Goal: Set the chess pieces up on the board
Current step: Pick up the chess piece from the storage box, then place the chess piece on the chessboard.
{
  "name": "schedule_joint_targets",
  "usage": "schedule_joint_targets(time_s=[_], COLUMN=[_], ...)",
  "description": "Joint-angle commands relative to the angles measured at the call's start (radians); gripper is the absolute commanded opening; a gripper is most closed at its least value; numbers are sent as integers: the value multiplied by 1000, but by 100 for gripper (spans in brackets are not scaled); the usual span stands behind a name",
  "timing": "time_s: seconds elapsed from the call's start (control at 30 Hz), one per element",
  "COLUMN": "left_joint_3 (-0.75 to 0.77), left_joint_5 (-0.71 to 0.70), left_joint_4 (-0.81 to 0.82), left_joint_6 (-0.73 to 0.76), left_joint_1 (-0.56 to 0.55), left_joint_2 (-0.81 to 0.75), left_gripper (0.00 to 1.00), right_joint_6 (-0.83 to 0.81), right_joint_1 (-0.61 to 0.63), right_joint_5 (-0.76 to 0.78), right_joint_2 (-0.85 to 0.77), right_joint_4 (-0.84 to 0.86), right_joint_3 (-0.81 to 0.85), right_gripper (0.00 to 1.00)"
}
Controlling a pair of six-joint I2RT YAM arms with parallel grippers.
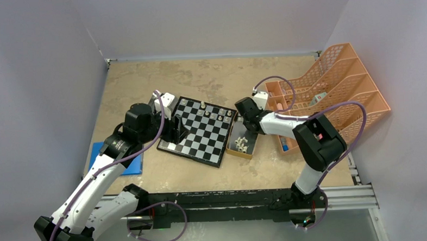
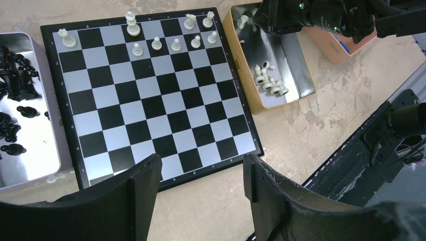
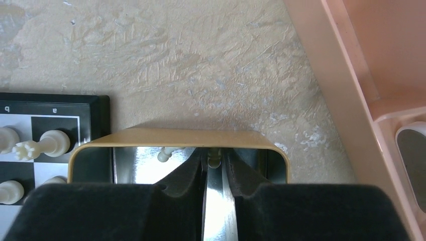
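The board (image 1: 201,140) lies mid-table, with several cream-white pieces (image 2: 176,44) standing on its two far rows. Black pieces (image 2: 17,80) lie in a silver tray (image 2: 40,150) left of the board. More white pieces (image 2: 269,83) lie in a gold tray (image 2: 236,60) on its right. My left gripper (image 2: 201,183) is open and empty above the board's left side. My right gripper (image 3: 215,153) is down inside the gold tray (image 3: 176,134), its fingers shut on a small cream-white piece (image 3: 214,159). Another white piece (image 3: 166,153) lies just left of it.
An orange wire rack (image 1: 335,88) stands at the right, close to the right arm. A blue flat object (image 1: 120,160) lies under the left arm. The board's corner (image 3: 95,108) with white pieces is just left of the gold tray. A black rail (image 1: 231,198) runs along the near edge.
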Motion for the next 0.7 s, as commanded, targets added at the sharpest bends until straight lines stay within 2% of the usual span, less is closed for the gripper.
schedule_joint_targets(time_s=[0.0, 0.27, 0.33, 0.57, 0.67], left_joint_3=[0, 4, 4, -4, 4], left_joint_5=[-7, -73, -49, 272, 367], left_joint_4=[39, 41, 68, 169, 185], left_joint_6=[-1, -6, 3, 236, 307], left_joint_1=[-4, -4, -4, -3, -4], left_joint_2=[-14, -7, -13, 12, 29], left_gripper=[60, 60, 59, 59, 58], right_joint_6=[-24, -69, -91, -170, -219], right_joint_1=[1, 16, 34, 52, 52], right_joint_5=[36, -105, -154, -296, -427], right_joint_2=[-75, -214, -257, -439, -483], right_joint_4=[-40, -66, -65, -60, -36], right_joint_3=[47, 31, 20, -8, -9], right_gripper=[16, 15, 15, 13, 13])
